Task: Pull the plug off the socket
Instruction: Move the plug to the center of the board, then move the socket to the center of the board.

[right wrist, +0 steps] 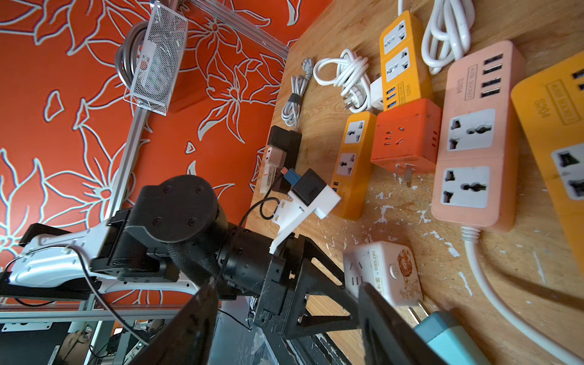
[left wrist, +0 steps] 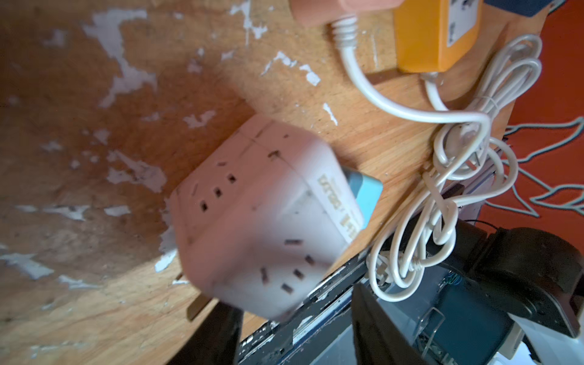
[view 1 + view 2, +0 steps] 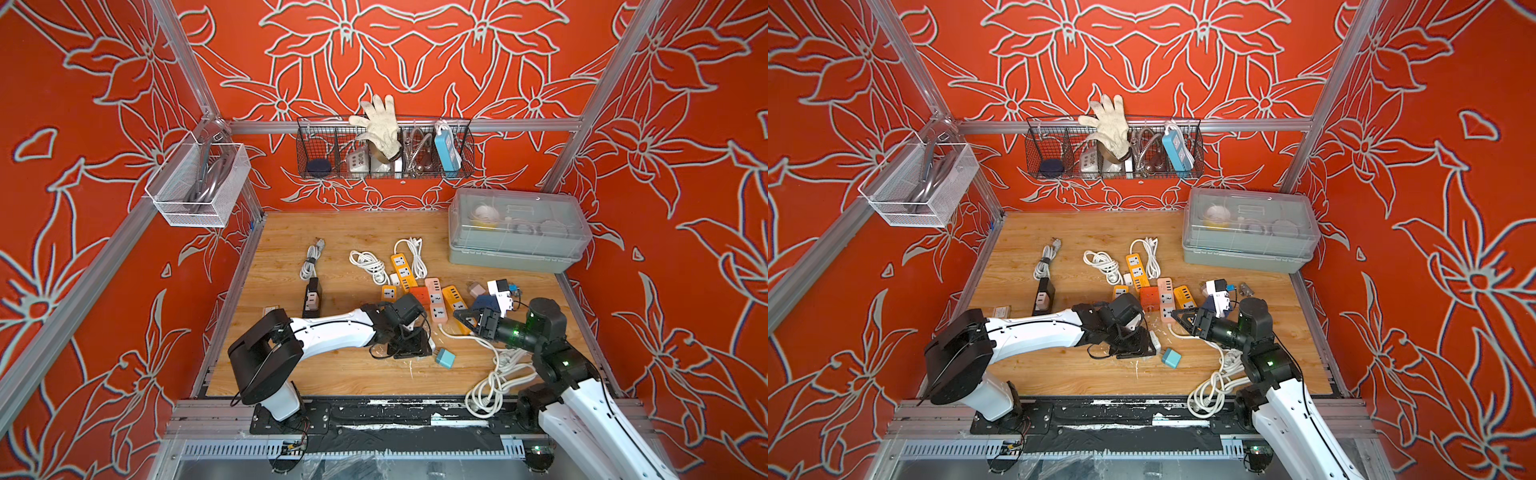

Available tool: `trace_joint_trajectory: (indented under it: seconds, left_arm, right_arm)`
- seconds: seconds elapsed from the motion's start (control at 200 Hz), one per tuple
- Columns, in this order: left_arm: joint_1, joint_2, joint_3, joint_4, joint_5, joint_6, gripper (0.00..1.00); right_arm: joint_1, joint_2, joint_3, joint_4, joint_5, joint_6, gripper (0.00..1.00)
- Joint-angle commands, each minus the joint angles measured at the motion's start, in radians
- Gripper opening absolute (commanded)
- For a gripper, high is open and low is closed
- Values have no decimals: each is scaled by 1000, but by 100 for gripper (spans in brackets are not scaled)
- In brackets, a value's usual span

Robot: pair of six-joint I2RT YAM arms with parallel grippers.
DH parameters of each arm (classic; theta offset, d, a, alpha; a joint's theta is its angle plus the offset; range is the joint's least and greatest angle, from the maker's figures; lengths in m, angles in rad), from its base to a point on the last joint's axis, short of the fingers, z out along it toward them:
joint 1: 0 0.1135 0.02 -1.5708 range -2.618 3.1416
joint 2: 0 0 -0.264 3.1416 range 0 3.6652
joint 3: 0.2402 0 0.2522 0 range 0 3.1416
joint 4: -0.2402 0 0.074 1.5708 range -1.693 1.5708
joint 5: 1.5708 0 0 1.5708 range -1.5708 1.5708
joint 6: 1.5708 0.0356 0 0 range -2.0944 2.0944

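The socket, a white cube (image 1: 384,271) (image 2: 268,215), lies near the table's front, mostly hidden under my left gripper in both top views. The plug, a light blue block (image 3: 444,358) (image 3: 1171,358) (image 1: 448,338), lies right beside the cube, and a bare metal prong shows between the two. My left gripper (image 3: 415,347) (image 2: 289,297) is low over the cube with its jaws apart. One finger touches the cube's corner and the other stands clear of it. My right gripper (image 3: 465,319) (image 1: 287,286) hovers open and empty over the power strips.
Orange and pink power strips (image 3: 436,301) and a red cube adapter (image 1: 406,136) lie mid-table. Coiled white cable (image 3: 498,374) trails over the front edge by the right arm. A black adapter (image 3: 311,297) lies left, a lidded grey box (image 3: 519,228) back right, and wire baskets (image 3: 386,149) hang on the walls.
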Motion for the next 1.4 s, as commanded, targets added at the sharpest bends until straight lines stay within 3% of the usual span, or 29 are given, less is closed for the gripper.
trace_joint_trajectory:
  seconds: [0.0, 0.15, 0.27, 0.375, 0.525, 0.661, 0.881, 1.176, 1.396]
  left_arm:
    - [1, -78, 41, -118, -122, 104, 58]
    - [6, -236, 17, -282, -373, 209, 62]
    - [56, -368, -43, -414, -542, 252, 79]
    - [199, -473, -88, -497, -549, 290, 88]
    - [467, -547, -108, -530, -474, 388, 90]
    - [611, -454, -22, -583, -513, 505, 89]
    - [736, -203, 129, -613, -637, 685, 84]
    - [823, 61, 258, -596, -451, 827, 57]
    - [841, 85, 263, -600, -398, 797, 42]
  right_arm:
    - [7, 12, 49, -41, 7, -52, 74]
    - [8, 42, 13, 94, -22, 43, 78]
    - [8, 76, -87, 345, -58, 214, 83]
    - [16, 114, -56, 294, -67, 154, 83]
    - [38, 195, 11, 257, -71, 89, 82]
    - [74, 266, 60, 236, -66, 47, 81]
    - [107, 312, 107, 192, -42, 2, 81]
    - [108, 319, 121, 153, -24, -24, 80]
    - [106, 334, 130, 141, -19, -38, 80]
